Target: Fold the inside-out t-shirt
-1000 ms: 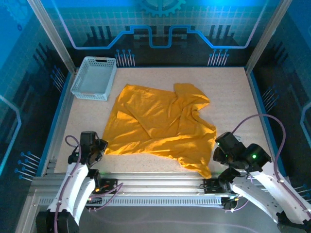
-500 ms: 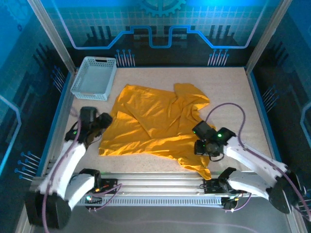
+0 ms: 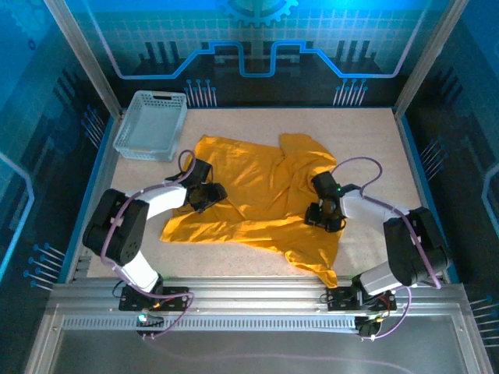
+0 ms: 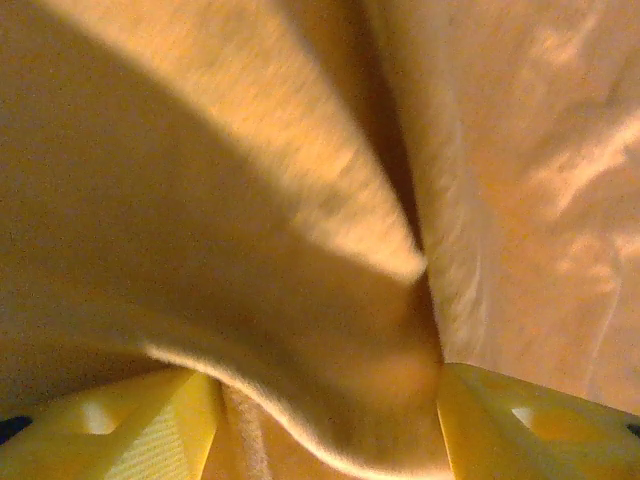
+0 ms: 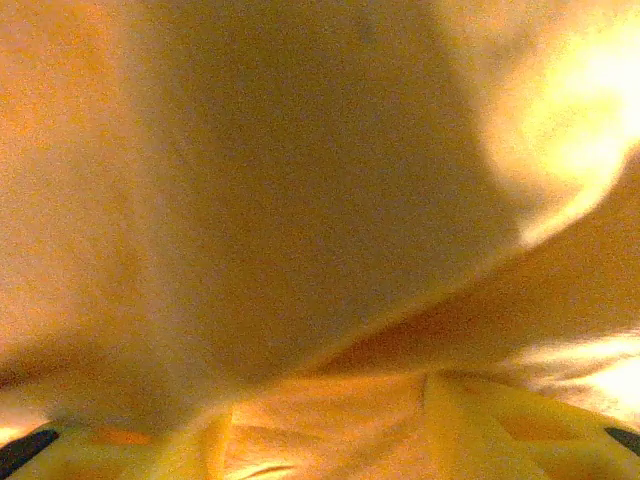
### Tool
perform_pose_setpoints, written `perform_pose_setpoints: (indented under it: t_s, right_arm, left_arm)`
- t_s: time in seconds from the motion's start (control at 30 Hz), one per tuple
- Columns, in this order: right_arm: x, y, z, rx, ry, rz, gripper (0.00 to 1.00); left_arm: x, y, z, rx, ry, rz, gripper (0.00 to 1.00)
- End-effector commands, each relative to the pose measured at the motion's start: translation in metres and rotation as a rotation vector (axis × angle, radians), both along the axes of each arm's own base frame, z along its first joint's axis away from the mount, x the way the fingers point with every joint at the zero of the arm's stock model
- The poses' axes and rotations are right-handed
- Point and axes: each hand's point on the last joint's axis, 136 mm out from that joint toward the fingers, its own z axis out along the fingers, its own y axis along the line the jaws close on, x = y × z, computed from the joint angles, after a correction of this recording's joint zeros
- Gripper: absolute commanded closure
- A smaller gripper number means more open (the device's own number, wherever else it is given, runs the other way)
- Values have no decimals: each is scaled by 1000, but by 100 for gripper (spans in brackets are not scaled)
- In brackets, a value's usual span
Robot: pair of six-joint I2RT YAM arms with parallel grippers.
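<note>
**A:** Starting at the left, what is sitting there?

**B:** A grey lattice basket (image 3: 150, 125) is standing in the far-left corner of the table (image 3: 374, 148). It is near the t-shirt (image 3: 257, 187) but not touching it.

**A:** And the shirt itself?

**B:** It is lying crumpled across the middle of the table, plain yellow side showing. One corner is trailing toward the near edge. Folds are hiding its outline, so I am failing to pick out sleeves or neck.

**A:** What is the left gripper (image 3: 205, 192) doing?

**B:** It is pressing down on the shirt's left part. From above, its own body is covering the tips. In the wrist view its yellow fingers (image 4: 130, 430) are standing well apart, cut off by the bottom edge. A ridge of cloth is rising in the gap and nothing is being clamped.

**A:** And the right gripper (image 3: 323, 215)?

**B:** It is sitting on the shirt's right part, with the tips again hidden from above. Its wrist picture is blurring badly. The fingers (image 5: 510, 425) are showing about half spread, with cloth bunching between them, and I am seeing no pinch there either.
</note>
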Motion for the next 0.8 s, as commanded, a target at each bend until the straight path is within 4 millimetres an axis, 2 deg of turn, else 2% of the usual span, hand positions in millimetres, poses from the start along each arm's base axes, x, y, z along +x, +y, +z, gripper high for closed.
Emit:
perform_pose_setpoints:
  t_s: [0.0, 0.27, 0.4, 0.5, 0.57, 0.6, 0.67, 0.77]
  right_arm:
    - [35, -9, 3, 31, -40, -20, 45]
    - [117, -39, -3, 8, -58, -94, 45]
    - [167, -50, 3, 8, -105, -124, 46]
    - [202, -52, 22, 3, -155, -111, 45]
    - [206, -55, 46, -23, -174, -85, 45]
    - [202, -57, 62, -50, -195, -68, 45]
    - [182, -57, 87, -115, -219, -18, 44]
    - [131, -36, 110, -137, -220, 99, 46]
  left_arm:
    - [3, 4, -19, 19, 44, 24, 37]
    - [43, 5, -16, -14, 19, 91, 35]
    - [70, -1, -12, -53, 13, 81, 35]
    - [94, 3, 2, -31, -11, 83, 35]
    - [102, 1, 20, -34, -29, 59, 33]
    - [102, -2, 33, -20, -55, 36, 31]
    - [93, -4, 55, 36, -95, -1, 26]
    - [68, -6, 75, 66, -122, -45, 25]
